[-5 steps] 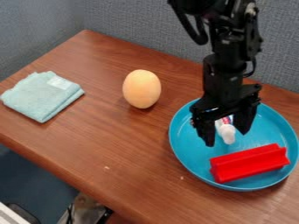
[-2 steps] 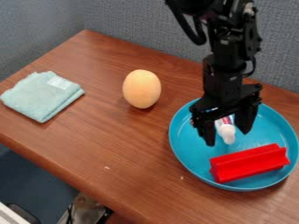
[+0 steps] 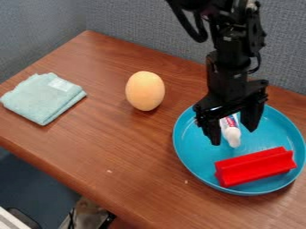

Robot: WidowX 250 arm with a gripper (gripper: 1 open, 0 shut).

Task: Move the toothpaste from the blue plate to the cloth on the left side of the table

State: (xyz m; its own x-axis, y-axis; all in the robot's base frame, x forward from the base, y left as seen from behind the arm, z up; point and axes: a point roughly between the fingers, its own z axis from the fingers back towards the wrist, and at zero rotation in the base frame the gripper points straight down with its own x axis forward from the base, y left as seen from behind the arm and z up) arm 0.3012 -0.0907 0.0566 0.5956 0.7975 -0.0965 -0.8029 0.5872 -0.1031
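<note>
Over the right side of the table [image 3: 84,112], a black robot arm [image 3: 233,45] comes down from the top of the picture. It stands almost straight up and down, and its gripper [image 3: 232,124] points down into the blue plate [image 3: 191,148]. The two black fingers [image 3: 212,127] are spread wide apart, one on the left and one on the right. They hold nothing. The fingertips hang low inside the plate, one on each side of the toothpaste.

Between those fingers lies the toothpaste [image 3: 231,136]. It is a small white tube with a bit of red on it. It rests in the plate, toward the middle and a little to the far side. Only a small part of it shows, because the gripper covers the rest. Its long side seems to run from far to near, with the near end pointing toward the front edge of the plate. The near end has the white cap. I cannot tell if the fingers touch the tube.

Just to the near right of the tube, a red block [image 3: 255,165] lies in the same plate. An orange egg [image 3: 145,90] sits on the wood to the left of the plate, close by but not touching. Well apart, at the far left, the cloth [image 3: 41,97] lies flat and folded.
</note>
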